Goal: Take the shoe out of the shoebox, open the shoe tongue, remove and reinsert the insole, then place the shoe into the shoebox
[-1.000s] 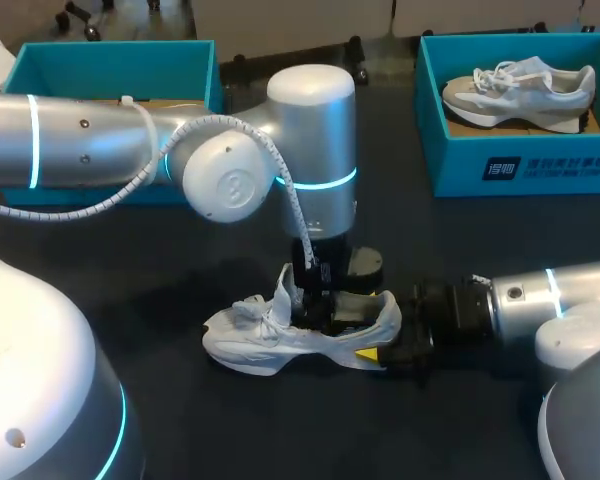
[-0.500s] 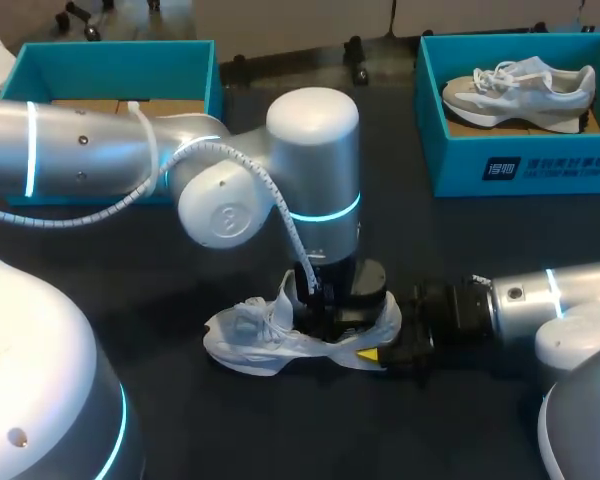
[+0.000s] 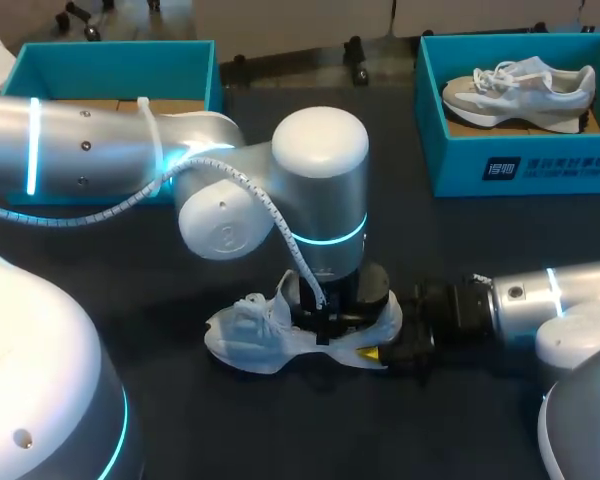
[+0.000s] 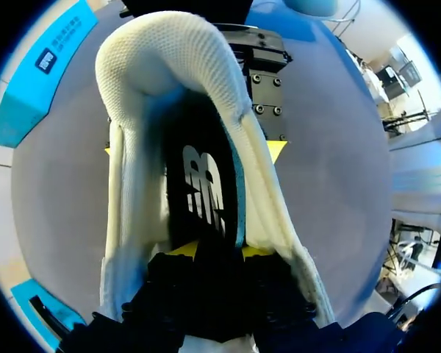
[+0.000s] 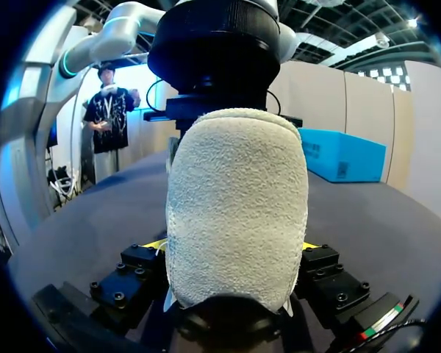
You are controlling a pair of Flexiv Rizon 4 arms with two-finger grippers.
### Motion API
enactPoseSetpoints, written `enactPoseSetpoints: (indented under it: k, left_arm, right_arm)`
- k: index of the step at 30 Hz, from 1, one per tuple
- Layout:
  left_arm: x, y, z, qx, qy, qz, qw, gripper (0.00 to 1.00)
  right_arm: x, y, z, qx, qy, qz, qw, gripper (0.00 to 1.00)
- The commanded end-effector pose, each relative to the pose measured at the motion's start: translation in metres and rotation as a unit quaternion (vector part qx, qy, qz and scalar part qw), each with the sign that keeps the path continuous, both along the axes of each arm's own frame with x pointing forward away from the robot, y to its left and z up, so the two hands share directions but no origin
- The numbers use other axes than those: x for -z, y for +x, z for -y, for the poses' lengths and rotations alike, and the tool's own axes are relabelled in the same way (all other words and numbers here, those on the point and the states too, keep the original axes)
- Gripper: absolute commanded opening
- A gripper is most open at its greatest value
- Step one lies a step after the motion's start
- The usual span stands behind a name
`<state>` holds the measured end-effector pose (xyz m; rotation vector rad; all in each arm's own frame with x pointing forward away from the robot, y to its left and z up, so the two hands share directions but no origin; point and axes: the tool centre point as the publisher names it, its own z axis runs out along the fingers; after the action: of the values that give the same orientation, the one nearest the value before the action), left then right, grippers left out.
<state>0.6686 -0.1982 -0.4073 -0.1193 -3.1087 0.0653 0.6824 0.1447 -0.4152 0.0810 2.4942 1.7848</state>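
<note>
While right gripper (image 5: 234,244) clamps the shoe (image 3: 245,335) by its heel on the table (image 3: 480,240), left gripper (image 4: 219,251) sits inside over the insole (image 4: 203,187), grip state unclear; a hard pull could drag the shoe free.

Other stuff here: a second teal box (image 3: 520,165) sits at the dark table's (image 3: 130,260) far right, with a spare grey-white sneaker (image 3: 520,88) lying inside.

The left hand (image 4: 219,248) has sunk deeper into the shoe (image 3: 245,335).
</note>
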Motion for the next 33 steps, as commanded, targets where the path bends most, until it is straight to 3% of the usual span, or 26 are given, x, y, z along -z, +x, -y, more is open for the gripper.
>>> enactPoseSetpoints:
  k: [1,12,33]
  left_arm:
    - [0.01,0.021,0.007,-0.01,-0.001,0.001,1.0,0.0]
    - [-0.007,0.032,-0.006,-0.028,-0.025,-0.027,0.999,0.0]
    - [-0.042,0.015,-0.024,0.003,-0.104,-0.123,0.987,0.0]
  right_arm:
    - [-0.001,-0.005,-0.003,-0.001,-0.002,0.0,1.0,0.0]
    - [-0.001,-0.005,-0.003,-0.001,-0.002,0.0,1.0,0.0]
    - [-0.001,-0.005,-0.003,-0.001,-0.002,0.0,1.0,0.0]
